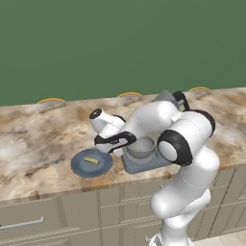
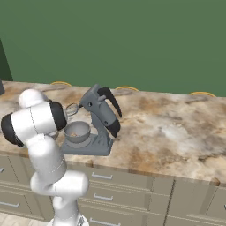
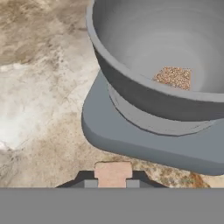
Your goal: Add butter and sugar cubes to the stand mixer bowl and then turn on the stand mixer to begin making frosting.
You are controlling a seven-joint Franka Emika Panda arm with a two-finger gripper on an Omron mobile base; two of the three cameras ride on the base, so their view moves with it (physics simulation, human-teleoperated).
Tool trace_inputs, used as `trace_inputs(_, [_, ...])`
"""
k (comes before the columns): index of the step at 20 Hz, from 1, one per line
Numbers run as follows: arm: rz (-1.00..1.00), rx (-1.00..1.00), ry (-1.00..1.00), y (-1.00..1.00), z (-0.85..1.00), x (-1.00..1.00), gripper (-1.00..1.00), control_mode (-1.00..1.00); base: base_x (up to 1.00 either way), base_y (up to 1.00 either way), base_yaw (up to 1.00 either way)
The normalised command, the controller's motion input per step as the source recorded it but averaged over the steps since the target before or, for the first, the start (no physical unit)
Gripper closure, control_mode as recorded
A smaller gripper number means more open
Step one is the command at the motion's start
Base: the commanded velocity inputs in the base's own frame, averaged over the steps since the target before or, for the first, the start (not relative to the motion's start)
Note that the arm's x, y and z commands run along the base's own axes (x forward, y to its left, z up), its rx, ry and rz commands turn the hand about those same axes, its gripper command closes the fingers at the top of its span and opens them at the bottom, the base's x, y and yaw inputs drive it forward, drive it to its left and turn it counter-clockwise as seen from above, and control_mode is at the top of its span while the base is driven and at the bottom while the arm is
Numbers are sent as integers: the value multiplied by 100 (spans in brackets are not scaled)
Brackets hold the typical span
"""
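Left of the work area, the plate (image 1: 79, 166) lies flat on the counter (image 1: 38, 134), a blue-grey matte disc on mottled beige stone. The butter (image 1: 92, 160) rests across its middle, a small pale yellow stick, not yet moved to the bowl. Expect it to be light, soft and greasy. Take it across its narrow sides near mid-length, with a light squeeze, or it may dent or slide.

Next along, the gripper (image 3: 112, 183) hangs low between the plate and the mixer. In the hand view, its two dark tips are closed against a small tan block (image 3: 113, 172), flat-faced and square-cornered. I judge this to be a sugar cube: light, rigid, crumbly at the edges. Only its upper part is visible, so you cannot confirm how deep the hold is.

Right of that, the stand mixer bowl (image 1: 140, 146) sits on the mixer's flat rectangular base (image 3: 131, 140). It is a deep, round bowl of smooth grey metal with a rolled rim, and likely slippery. One grainy brown cube (image 3: 174, 77) already lies on its floor.

Furthest right, the stand mixer (image 2: 102, 115) is dark grey and boxy, its head tilted back. The wire whisk (image 2: 72, 109) is raised clear above the bowl, and a black curved piece (image 2: 112, 100) runs over the head.
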Motion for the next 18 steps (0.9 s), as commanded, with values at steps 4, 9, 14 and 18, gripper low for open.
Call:
trace_inputs(4, [-8,0,-8,41,75,-46,100,-100,0,0,0])
trace_inputs(9, [-10,0,-2,20,78,-36,100,-100,0,0,0])
trace_inputs(14, [-12,-2,0,-9,60,-15,100,-100,0,0,0])
trace_inputs(18, [-10,-6,0,-23,31,-3,100,-100,0,0,0])
